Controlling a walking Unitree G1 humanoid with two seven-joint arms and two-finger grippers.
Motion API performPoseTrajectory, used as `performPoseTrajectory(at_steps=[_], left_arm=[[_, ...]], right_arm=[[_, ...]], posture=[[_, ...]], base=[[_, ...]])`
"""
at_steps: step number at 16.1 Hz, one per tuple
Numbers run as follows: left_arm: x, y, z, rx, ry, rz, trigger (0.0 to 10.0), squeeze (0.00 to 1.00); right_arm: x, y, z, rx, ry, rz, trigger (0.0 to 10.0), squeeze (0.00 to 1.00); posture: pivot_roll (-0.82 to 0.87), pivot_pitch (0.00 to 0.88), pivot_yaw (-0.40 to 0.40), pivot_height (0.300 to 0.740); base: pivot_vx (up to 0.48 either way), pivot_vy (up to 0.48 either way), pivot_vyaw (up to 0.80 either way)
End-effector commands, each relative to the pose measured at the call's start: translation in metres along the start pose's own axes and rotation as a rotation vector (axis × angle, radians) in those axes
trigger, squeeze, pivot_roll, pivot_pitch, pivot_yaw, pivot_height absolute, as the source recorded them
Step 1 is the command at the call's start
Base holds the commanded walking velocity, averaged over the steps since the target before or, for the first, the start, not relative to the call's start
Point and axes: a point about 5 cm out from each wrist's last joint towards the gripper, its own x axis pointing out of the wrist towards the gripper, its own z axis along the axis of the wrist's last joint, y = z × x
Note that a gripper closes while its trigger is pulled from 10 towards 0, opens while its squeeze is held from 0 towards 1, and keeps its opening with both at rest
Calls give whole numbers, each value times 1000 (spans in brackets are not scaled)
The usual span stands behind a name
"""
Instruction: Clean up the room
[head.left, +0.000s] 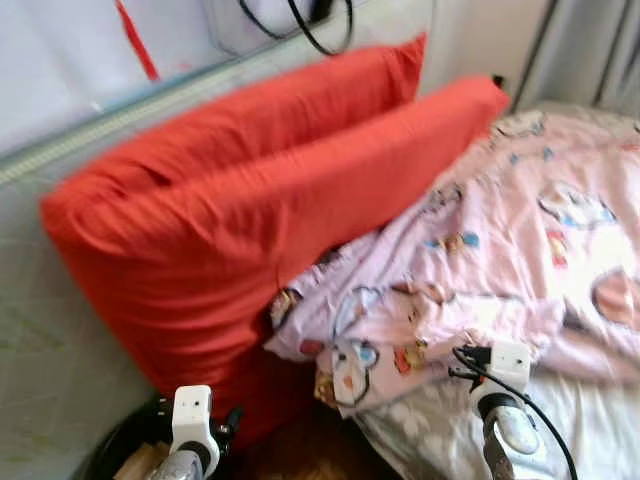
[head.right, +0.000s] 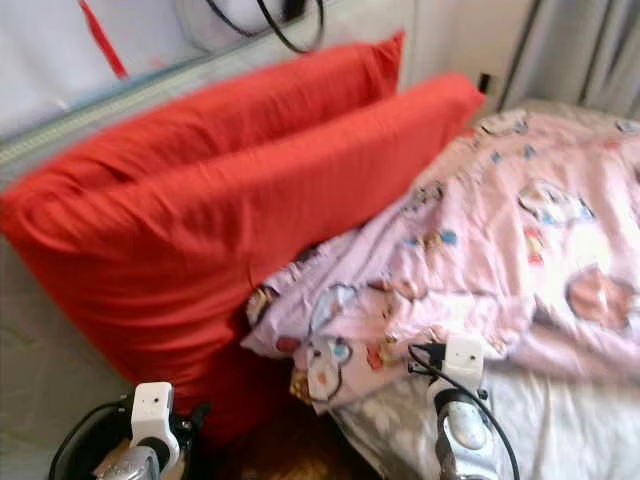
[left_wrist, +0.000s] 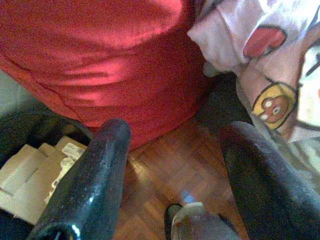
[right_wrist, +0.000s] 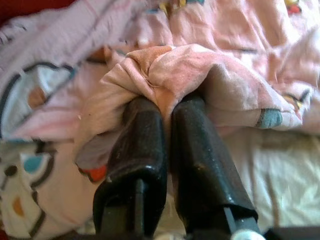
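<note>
The right gripper (right_wrist: 165, 107) is closed on a fold of the pink blanket (head.left: 520, 250), which spreads toward the upper right of the frame. The left gripper (left_wrist: 175, 165) hangs open beside the folded red cushion (head.left: 250, 210).

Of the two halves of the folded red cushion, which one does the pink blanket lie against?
The front half, the one nearer the bed. The pink blanket bunches against its lower edge, while the rear half leans on the upright mattress behind it, apart from the blanket.
</note>
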Motion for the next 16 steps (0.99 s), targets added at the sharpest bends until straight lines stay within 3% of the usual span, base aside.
performPoseTrajectory(at_steps=[1,3,4,5,6,9,16], left_arm=[[-2,3,-6,5,31,11,10000,0],[-3,4,-11,5,62,28,10000,0],[-5,5,-17,18,103,39,10000,0],[-6,6,-21,14,127,51,10000,0],[-8,8,-25,14,147,62,10000,0],[-12,12,-32,11,183,83,10000,0],[-11,9,-32,-4,180,68,10000,0]], right_arm=[[-1,1,2,11,-20,-4,10000,0],[1,-6,5,-16,-16,-46,10000,0],[1,-20,3,0,27,-156,10000,0],[1,-25,4,50,26,-192,10000,0],[2,-25,5,54,22,-191,10000,0],[5,-5,11,32,-27,-69,10000,0],[5,-9,14,60,-51,-125,10000,0]], posture=[[-3,0,46,740],[12,0,32,740],[19,0,28,740],[18,0,30,740],[20,0,31,740],[14,0,39,740],[17,0,55,740]], base=[[0,0,0],[0,0,0],[0,0,0],[0,0,0],[0,0,0],[0,0,0],[0,0,0]])
